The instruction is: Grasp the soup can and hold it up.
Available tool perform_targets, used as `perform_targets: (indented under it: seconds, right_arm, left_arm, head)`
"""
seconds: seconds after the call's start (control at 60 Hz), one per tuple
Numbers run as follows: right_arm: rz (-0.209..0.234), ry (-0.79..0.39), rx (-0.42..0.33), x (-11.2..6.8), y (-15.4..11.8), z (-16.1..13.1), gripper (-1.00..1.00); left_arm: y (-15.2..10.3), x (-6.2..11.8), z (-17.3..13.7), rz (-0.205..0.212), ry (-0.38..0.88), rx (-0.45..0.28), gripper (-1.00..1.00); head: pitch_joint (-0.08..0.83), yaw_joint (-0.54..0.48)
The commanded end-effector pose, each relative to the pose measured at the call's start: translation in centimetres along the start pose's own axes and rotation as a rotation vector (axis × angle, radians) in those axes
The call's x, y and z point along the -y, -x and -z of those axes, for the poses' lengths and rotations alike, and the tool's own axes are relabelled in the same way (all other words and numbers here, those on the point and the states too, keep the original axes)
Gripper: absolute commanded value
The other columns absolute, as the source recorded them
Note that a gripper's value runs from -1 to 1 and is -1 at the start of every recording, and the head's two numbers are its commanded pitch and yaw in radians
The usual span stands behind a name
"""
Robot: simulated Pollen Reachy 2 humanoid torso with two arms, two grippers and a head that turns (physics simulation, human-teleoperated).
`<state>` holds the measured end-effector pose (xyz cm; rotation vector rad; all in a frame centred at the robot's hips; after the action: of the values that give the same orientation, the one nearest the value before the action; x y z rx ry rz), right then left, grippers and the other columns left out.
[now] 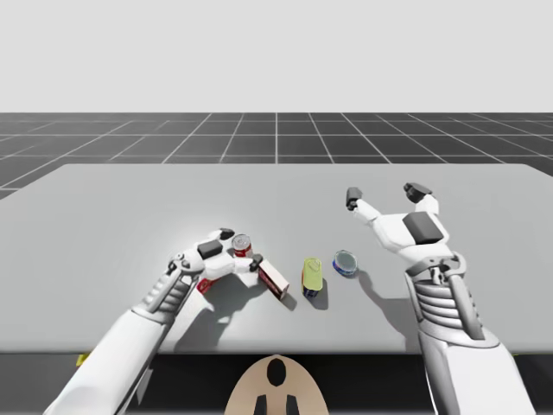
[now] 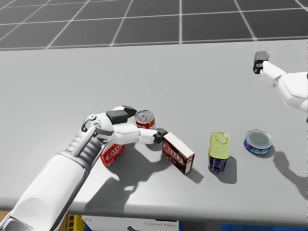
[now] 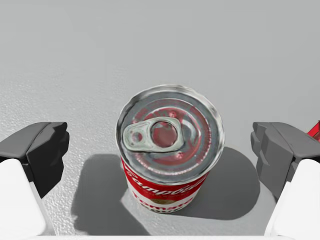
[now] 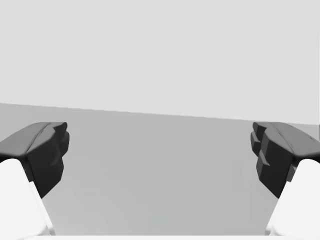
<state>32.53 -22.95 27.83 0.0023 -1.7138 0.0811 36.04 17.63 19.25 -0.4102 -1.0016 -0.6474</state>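
1. Target: soup can (image 3: 171,135), red and white, upright on the table (image 1: 130,199), pull-tab lid up, long axis vertical. Just off the table's middle toward 9 o'clock in the high view.
2. State of left tool (image 3: 160,152): wide open, gripping nothing. Above the can, with fingers at 9 and 3 o'clock of it in the left wrist view. Clear gap on each side, no contact.
3. Key relation: can centred below the open fingers, closing line straight across the round body, square to the vertical axis. Judged: further approach needed, down onto the can, before a squeeze.
4. Left arm by far the nearer. Over at about 2 o'clock of the can in the high view, well apart: right tool (image 1: 384,195), also spread wide and carrying nothing.
5. Step judged: pre-grasp, aligned. Closing and lifting not yet done.
6. Neighbours, head view: red box (image 2: 178,153) lying at 4 o'clock of the can, one corner just beside a left finger. Also a second red box (image 2: 112,153) at 7 o'clock, under the left wrist. Further off toward 3 to 4 o'clock: yellow-lidded blue tin (image 2: 219,151) and flat blue can (image 2: 258,141).
7. Risk, judged: nudging the near red box on closing. Smooth round wall, so possible slip if squeezed off-centre. Best lifted straight up.
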Motion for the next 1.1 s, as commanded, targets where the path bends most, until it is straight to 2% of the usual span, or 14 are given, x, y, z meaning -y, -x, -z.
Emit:
perform_targets:
  seconds: [0.017,0.117,0.15,0.167,0.2,0.217,0.233,0.3,0.467,0.667,0.8,0.933,1.033,1.1]
  right_arm:
    - [0.003,0.002,0.006,0.1,-0.2,-0.1,-1.0]
    - [0.003,0.001,0.008,0.1,-0.3,-0.1,-1.0]
    - [0.002,0.001,0.008,0.1,-0.3,-0.1,-1.0]
    - [0.002,0.001,0.009,0.1,-0.3,-0.1,-1.0]
    - [0.003,0.002,0.009,0.1,-0.3,-0.2,-1.0]
    - [0.003,0.002,0.009,0.1,-0.3,-0.1,-1.0]
    - [0.003,0.003,0.009,0.1,-0.3,-0.2,-1.0]
    - [0.002,0.003,0.009,0.1,-0.3,-0.2,-1.0]
    - [0.004,0.004,0.011,0.1,-0.4,-0.2,-1.0]
    - [0.004,0.008,0.01,0.1,-0.3,-0.2,-1.0]
    - [0.004,0.007,0.009,0.1,-0.3,-0.3,-1.0]
    - [0.0,0.01,0.013,0.1,-0.3,-0.3,-1.0]
    - [-0.012,-0.018,0.006,0.3,-0.3,-0.4,-1.0]
    - [0.002,-0.054,0.004,0.4,-0.3,-0.5,-1.0]
  left_arm:
    - [0.4,0.1,1.2,-0.004,-0.004,-0.015,-1.0]
    - [0.7,0.2,1.4,0.0,-0.007,-0.021,-1.0]
    - [0.8,0.2,1.4,-0.002,-0.007,-0.02,-0.91]
    - [0.8,0.2,1.4,-0.003,-0.01,-0.018,-0.5]
    - [0.8,0.1,1.4,-0.003,-0.012,-0.016,-0.15]
    - [0.9,0.1,1.4,-0.003,-0.011,-0.015,0.75]
    - [0.9,0.1,1.3,-0.003,-0.01,-0.015,0.92]
    - [1.0,0.1,1.1,0.002,-0.013,-0.015,1.0]
    - [1.1,0.2,0.8,0.01,-0.01,-0.017,1.0]
    - [1.0,0.4,0.7,0.017,0.0,-0.014,1.0]
    - [0.9,0.5,0.3,0.011,0.007,-0.01,1.0]
    - [-0.7,0.7,-0.9,0.025,0.002,0.024,1.0]
    - [-2.8,0.9,-2.7,0.04,-0.005,0.079,1.0]
    - [-4.0,0.9,-3.9,0.045,-0.015,0.114,1.0]
  head:
    - [0.602,0.12]
    - [0.597,0.12]
    - [0.596,0.12]
    - [0.595,0.12]
    - [0.594,0.12]
    - [0.593,0.12]
    - [0.593,0.12]
    - [0.591,0.12]
    - [0.557,0.12]
    - [0.369,0.12]
    - [0.301,0.13]
    - [0.287,0.13]
    - [0.283,0.13]
    - [0.282,0.13]
